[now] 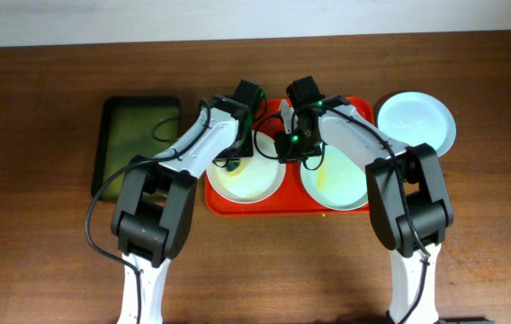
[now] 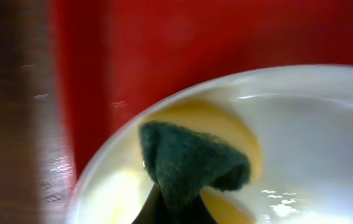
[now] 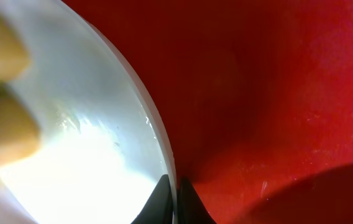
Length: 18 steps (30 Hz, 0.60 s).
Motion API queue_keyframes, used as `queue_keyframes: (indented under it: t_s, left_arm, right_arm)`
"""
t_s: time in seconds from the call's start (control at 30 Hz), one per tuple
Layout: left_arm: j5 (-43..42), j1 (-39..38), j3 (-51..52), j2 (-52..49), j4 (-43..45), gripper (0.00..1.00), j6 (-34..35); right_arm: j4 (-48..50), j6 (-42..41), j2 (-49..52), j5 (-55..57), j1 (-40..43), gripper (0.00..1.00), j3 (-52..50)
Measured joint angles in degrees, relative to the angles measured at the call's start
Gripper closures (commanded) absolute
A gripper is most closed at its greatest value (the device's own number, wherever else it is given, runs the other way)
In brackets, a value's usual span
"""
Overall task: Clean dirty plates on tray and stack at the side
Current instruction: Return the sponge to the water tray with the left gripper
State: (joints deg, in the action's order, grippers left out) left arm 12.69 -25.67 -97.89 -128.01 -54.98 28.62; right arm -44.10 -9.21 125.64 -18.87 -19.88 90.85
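The red tray [image 1: 264, 209] holds two plates. The left plate [image 1: 251, 184] is pale with yellow smears; it also shows in the left wrist view [image 2: 301, 124]. My left gripper [image 1: 228, 162] is shut on a dark green sponge [image 2: 189, 165] and presses it onto a yellow smear near that plate's rim. My right gripper [image 1: 284, 148] is shut on the thin rim of the left plate [image 3: 89, 155], its fingertips [image 3: 175, 186] pinching the edge over the red tray [image 3: 276, 93]. The right plate [image 1: 341, 184] has a yellow smear. A third, pale aqua plate [image 1: 415, 121] sits on the table to the right of the tray.
A smaller dark green tray [image 1: 136, 139] lies on the brown wooden table to the left of the red tray. Both arms cross over the back half of the red tray, close to each other.
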Motion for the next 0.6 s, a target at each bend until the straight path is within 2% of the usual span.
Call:
queue_keyframes:
  t_s: [0.07,0.33,0.5,0.6]
  left_arm:
    - [3.34,0.70,0.00,-0.15,-2.60,1.00,-0.13]
    - [5.62,1.33,-0.96,1.20,-8.98,1.00,2.71]
    - [11.08,6.49,-0.96,14.40,-13.22,1.00,5.51]
    - [12.63,12.44,-1.49,21.44,-18.21,1.00,5.97]
  right_arm:
    - [0.02,-0.02,0.00,-0.04,0.00,0.96,0.00]
    - [0.81,0.00,0.00,-0.09,-0.48,0.96,0.00]
    - [-0.52,-0.02,-0.44,0.24,-0.48,0.96,0.00]
    - [-1.60,0.72,-3.93,3.10,-0.79,0.96,-0.39]
